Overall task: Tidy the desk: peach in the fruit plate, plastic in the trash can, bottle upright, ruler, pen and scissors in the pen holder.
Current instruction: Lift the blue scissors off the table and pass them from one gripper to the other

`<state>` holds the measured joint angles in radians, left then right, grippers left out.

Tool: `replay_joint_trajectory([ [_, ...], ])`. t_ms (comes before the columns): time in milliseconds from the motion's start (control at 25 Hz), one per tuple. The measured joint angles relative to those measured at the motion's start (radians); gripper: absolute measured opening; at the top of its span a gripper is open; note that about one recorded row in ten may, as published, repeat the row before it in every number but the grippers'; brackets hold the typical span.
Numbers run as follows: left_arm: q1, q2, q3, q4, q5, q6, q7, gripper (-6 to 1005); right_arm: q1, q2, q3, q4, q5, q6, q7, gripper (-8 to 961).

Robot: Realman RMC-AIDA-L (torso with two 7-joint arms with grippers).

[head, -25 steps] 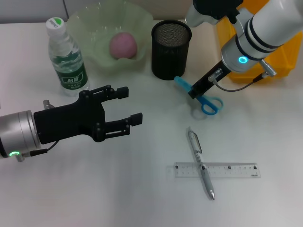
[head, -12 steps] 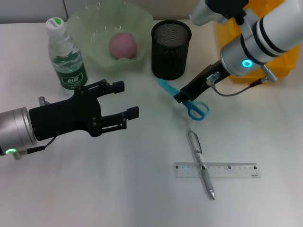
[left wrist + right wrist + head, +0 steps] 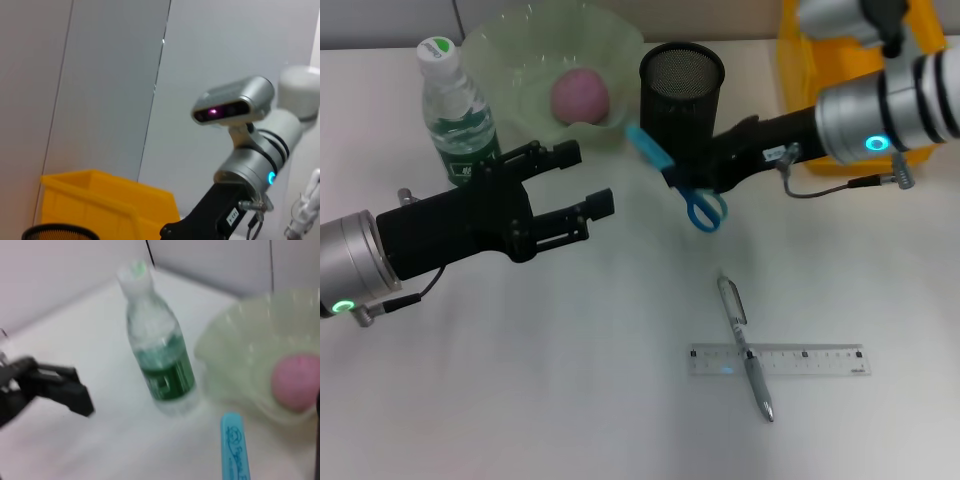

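A white desk (image 3: 570, 400) fills the head view, with a pale wall behind it in the left wrist view. At the far left a water bottle (image 3: 459, 120) with a green label stands upright. Just in front of it the left gripper (image 3: 585, 192) hangs above the desk, its black jaws spread wide with nothing between them. Behind and right of the bottle sits the pale green fruit plate (image 3: 520, 60), the pink peach (image 3: 581, 96) lying inside it. Next comes the black mesh pen holder (image 3: 681, 102), upright. The blue scissors (image 3: 672, 176) are lifted off the desk in front of the holder, tilted, the sheathed blade end pointing toward the fruit plate and the handle loops hanging lower. The right gripper (image 3: 692, 172) reaches in from the right with its jaws pinched on the scissors near the middle. Nearer the front edge a pen (image 3: 745, 346) lies across a clear ruler (image 3: 778, 360), the two touching where they cross. At the far right, behind the right arm, stands a yellow bin (image 3: 800, 70).
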<state>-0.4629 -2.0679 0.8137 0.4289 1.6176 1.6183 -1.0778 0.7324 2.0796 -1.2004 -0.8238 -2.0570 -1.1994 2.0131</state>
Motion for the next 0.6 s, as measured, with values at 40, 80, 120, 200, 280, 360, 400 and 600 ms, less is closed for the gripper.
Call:
replay_joint_trajectory([
  [40, 0.0, 0.0, 0.0, -0.002, -0.006, 0.003, -0.003, 719, -0.015, 0.0, 0.011, 0.003, 0.035, -0.003, -0.042, 219],
  [80, -0.001, -0.001, 0.0, -0.005, -0.015, 0.006, -0.01, 719, -0.03, 0.0, 0.02, 0.006, 0.07, -0.005, -0.084, 219],
  [120, -0.002, -0.001, 0.0, -0.01, -0.022, 0.008, -0.016, 718, -0.045, 0.0, 0.026, 0.009, 0.105, -0.007, -0.129, 219],
  [200, -0.01, -0.001, -0.001, -0.029, -0.041, 0.015, -0.033, 718, -0.074, 0.0, 0.03, 0.014, 0.174, -0.008, -0.215, 218],
  [280, -0.018, -0.001, -0.003, -0.046, -0.055, 0.019, -0.054, 718, -0.105, 0.0, 0.03, 0.026, 0.251, -0.008, -0.305, 217],
  [360, -0.024, -0.001, -0.002, -0.052, -0.066, 0.02, -0.082, 718, -0.127, 0.001, 0.03, 0.049, 0.323, -0.009, -0.392, 217],
  [400, -0.026, -0.001, -0.002, -0.052, -0.072, 0.02, -0.101, 717, -0.134, 0.001, 0.031, 0.067, 0.36, -0.013, -0.438, 217],
  [600, -0.045, -0.005, 0.0, -0.117, -0.14, 0.022, -0.138, 717, -0.172, 0.003, 0.031, 0.159, 0.536, -0.05, -0.679, 216],
])
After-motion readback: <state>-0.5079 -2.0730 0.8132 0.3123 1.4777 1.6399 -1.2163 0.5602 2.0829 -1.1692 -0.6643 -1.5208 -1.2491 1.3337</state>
